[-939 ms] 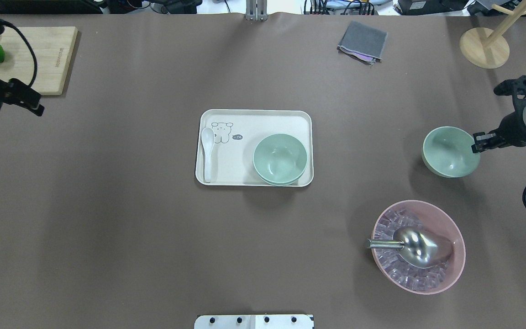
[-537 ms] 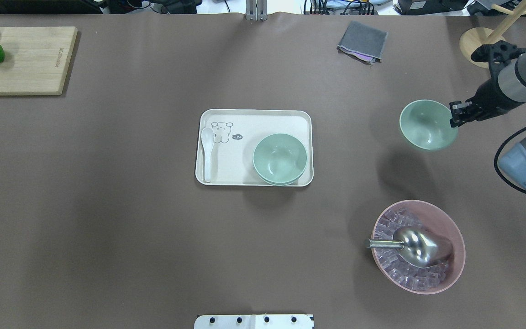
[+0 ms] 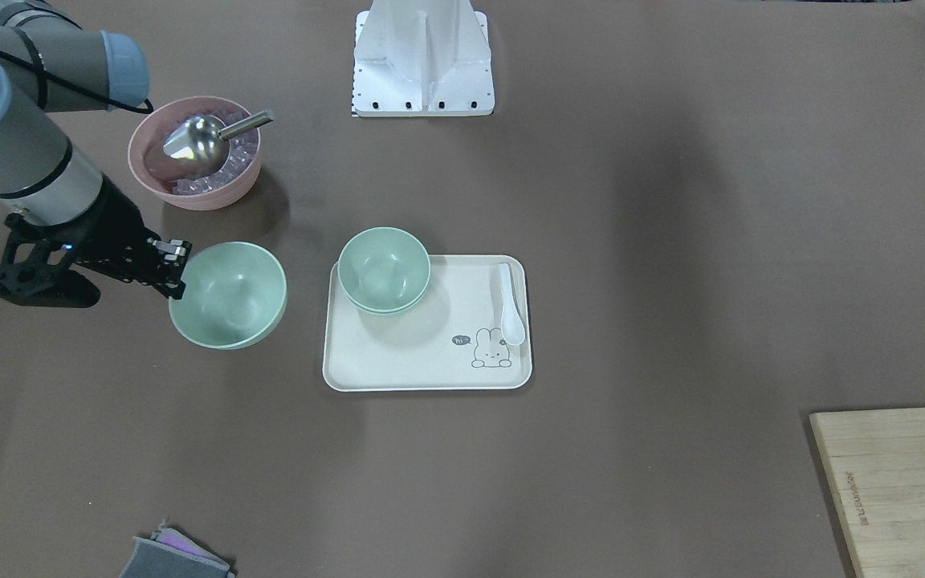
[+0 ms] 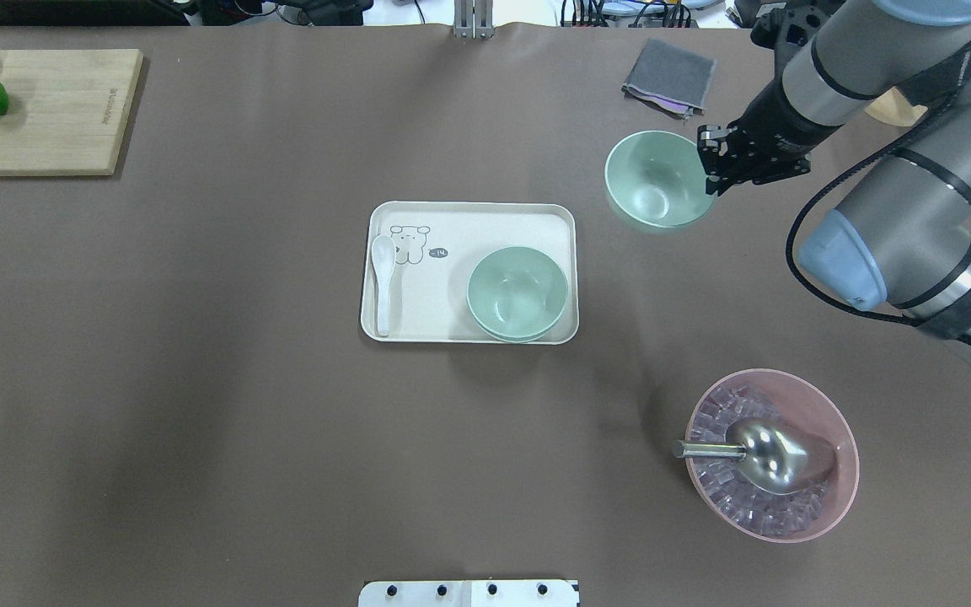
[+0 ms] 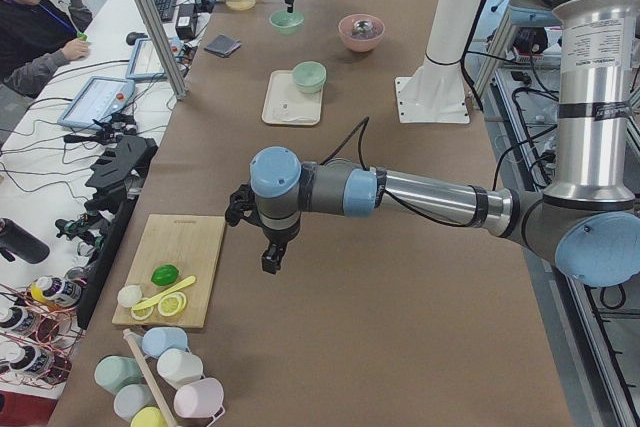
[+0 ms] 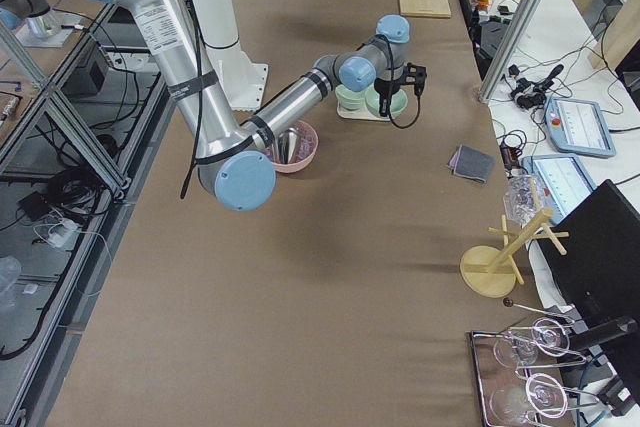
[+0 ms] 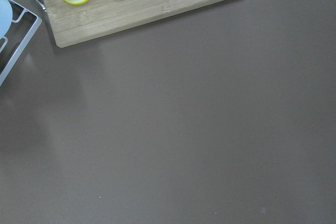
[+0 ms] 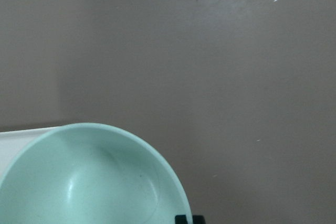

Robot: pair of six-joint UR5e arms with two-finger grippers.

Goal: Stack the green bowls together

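My right gripper (image 4: 709, 173) is shut on the rim of one pale green bowl (image 4: 657, 181) and holds it in the air, beyond and to the right of the tray. It also shows in the front view (image 3: 228, 295) and fills the lower left of the right wrist view (image 8: 89, 182). Two more green bowls (image 4: 517, 293) sit nested together on the cream tray (image 4: 418, 316), at its right end. My left gripper (image 5: 270, 257) shows only in the exterior left view, near the cutting board; I cannot tell whether it is open or shut.
A pink bowl (image 4: 772, 455) with ice cubes and a metal scoop stands at the near right. A white spoon (image 4: 383, 282) lies on the tray's left end. A cutting board (image 4: 47, 110) with lime and lemon is far left, a grey cloth (image 4: 669, 76) far right.
My right gripper has lifted the green bowl and carried it from the table's right side farther away and leftward, nearer the tray. My left arm has left the overhead view.
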